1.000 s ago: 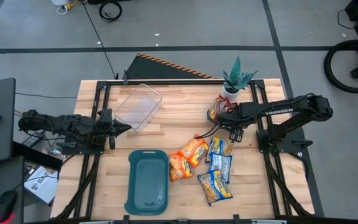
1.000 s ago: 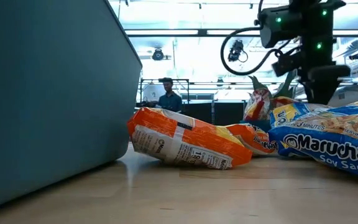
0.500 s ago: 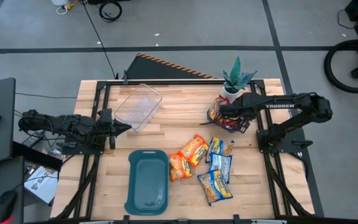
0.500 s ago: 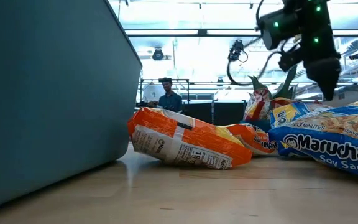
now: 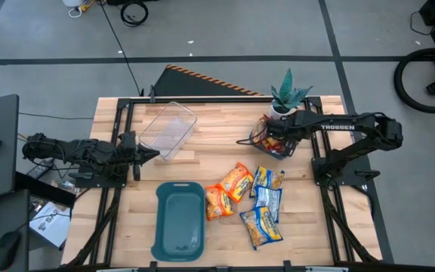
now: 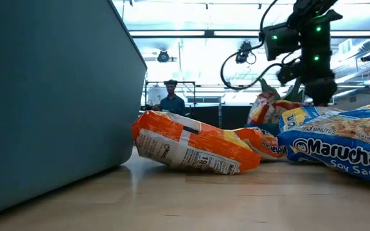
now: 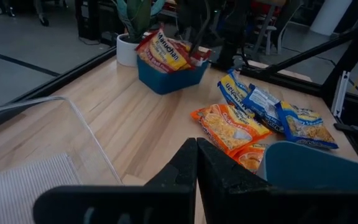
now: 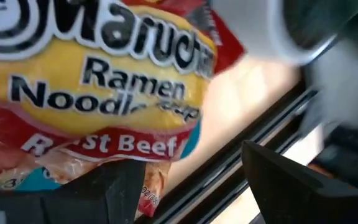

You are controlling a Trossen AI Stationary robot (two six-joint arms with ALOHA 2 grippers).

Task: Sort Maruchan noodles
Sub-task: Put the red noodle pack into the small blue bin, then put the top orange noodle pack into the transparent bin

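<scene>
Glossy flat packets, printed with the Maruchan name. Red packets (image 5: pixel 266 136) piled in a small blue tray (image 7: pixel 169 76) at the table's far right, just beside a potted plant (image 5: pixel 286 94); the top one yellow-centred, reading "Ramen Noodle", "Roast Beef" in the right wrist view (image 8: pixel 98 74). Two orange packets (image 5: pixel 228 190) overlapping near mid-table, just right of an empty teal tray (image 5: pixel 178 221). Three blue-and-yellow packets (image 5: pixel 266 205) strung in a line right of the orange ones, the front one marked "Soy Sauce" in the low view (image 6: pixel 339 149). Right gripper (image 5: pixel 276 138) poised over the red pile, fingers spread apart, nothing gripped between them. Left gripper (image 7: pixel 196 163) parked at the table's left edge beside a clear tub (image 5: pixel 168 130), fingers pressed together, empty. A person (image 6: pixel 171 99) visible far behind the table.
</scene>
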